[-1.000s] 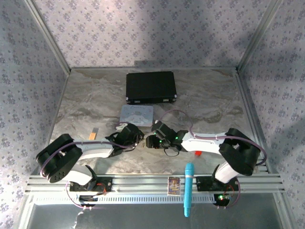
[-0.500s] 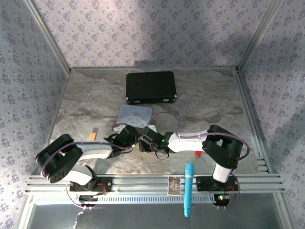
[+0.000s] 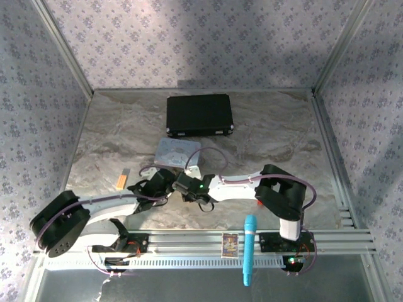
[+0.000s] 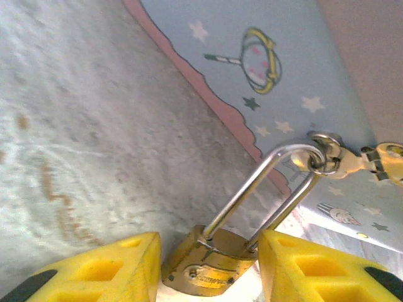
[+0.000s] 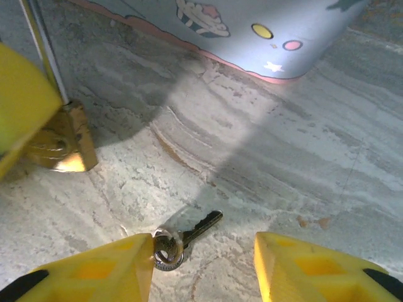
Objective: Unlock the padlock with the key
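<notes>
Two grippers sit nose to nose at six o'clock of the pastel tin (image 3: 178, 153) in the top view: left gripper (image 3: 162, 182), right gripper (image 3: 184, 186).

At the left wrist, yellow fingers (image 4: 113, 267) flank the padlock (image 4: 208, 274) at six o'clock. You cannot tell whether they pinch it.

At the right wrist, the fingers are spread and empty. The key (image 5: 192, 229) lies flat on the marble (image 5: 315, 157), its ring against the seven-o'clock finger. Centre over the ring end, lower until the pads graze the stone, then close gently.

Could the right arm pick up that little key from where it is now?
Probably yes. The key lies flat on the table, between the open fingers of the right gripper, with nothing over it. Lying so flat, it may be hard to pinch.
</notes>
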### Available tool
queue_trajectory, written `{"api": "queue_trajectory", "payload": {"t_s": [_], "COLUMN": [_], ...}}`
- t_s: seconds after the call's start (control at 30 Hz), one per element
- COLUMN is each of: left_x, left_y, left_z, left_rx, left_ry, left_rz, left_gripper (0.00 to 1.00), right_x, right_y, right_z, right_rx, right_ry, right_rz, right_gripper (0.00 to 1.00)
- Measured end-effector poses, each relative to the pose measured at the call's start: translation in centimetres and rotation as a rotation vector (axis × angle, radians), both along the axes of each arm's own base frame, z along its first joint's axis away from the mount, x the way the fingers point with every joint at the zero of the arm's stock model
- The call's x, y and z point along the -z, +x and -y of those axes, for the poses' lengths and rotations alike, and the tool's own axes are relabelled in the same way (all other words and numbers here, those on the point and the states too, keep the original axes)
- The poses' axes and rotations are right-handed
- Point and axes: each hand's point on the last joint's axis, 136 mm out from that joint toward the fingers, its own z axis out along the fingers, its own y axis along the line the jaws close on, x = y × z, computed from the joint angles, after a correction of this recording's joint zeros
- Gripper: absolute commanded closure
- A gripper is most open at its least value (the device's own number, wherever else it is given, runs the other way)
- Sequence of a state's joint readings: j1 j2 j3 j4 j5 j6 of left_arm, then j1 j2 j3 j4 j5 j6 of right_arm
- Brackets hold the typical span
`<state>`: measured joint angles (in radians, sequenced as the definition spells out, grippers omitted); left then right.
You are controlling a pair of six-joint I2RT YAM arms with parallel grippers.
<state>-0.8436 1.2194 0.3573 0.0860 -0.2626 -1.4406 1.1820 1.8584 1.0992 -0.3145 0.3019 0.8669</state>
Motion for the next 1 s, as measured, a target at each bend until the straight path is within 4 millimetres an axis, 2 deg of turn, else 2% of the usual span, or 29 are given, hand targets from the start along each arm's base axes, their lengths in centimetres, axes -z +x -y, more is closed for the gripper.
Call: {"api": "queue_trajectory", "payload": {"t_s": [0.17,0.33,0.53,0.67,0.8,1.0], "left_x": [-0.3,-0.5,-0.6,-0.8,-1.2,-1.5], "left_y": [-0.4,-0.5,-0.6,-0.6,-0.6,-0.8], "left_z": [-1.4,-1.8,-1.8,-1.9,-1.8,-1.8], "left_rx": [-0.026,-0.029,-0.028,-0.023,-0.021,-0.014], "left_ry": [0.029,0.037,0.035,0.036,0.027,0.026], "left_rz": [0.006,0.007,0.008,0.012,0.023,0.026], "left_gripper": [0.52,0.52,0.52,0.52,0.52,0.52], "right_x": [0.1,0.1,-0.2,-1.2,-2.4,-2.3], "right_y": [0.0,-0.2,-1.2,-0.2,0.1,-0.6], "right_z": [0.2,0.7,3.1,4.2,4.1,2.8], "right_rx": [-0.002,-0.002,-0.029,-0.008,-0.010,-0.042], "right_ry": [-0.056,-0.056,-0.020,-0.004,0.029,0.066], "right_rz": [0.013,0.014,-0.023,-0.024,-0.015,-0.039], "right_gripper": [0.60,0.63,0.59,0.58,0.57,0.57]}}
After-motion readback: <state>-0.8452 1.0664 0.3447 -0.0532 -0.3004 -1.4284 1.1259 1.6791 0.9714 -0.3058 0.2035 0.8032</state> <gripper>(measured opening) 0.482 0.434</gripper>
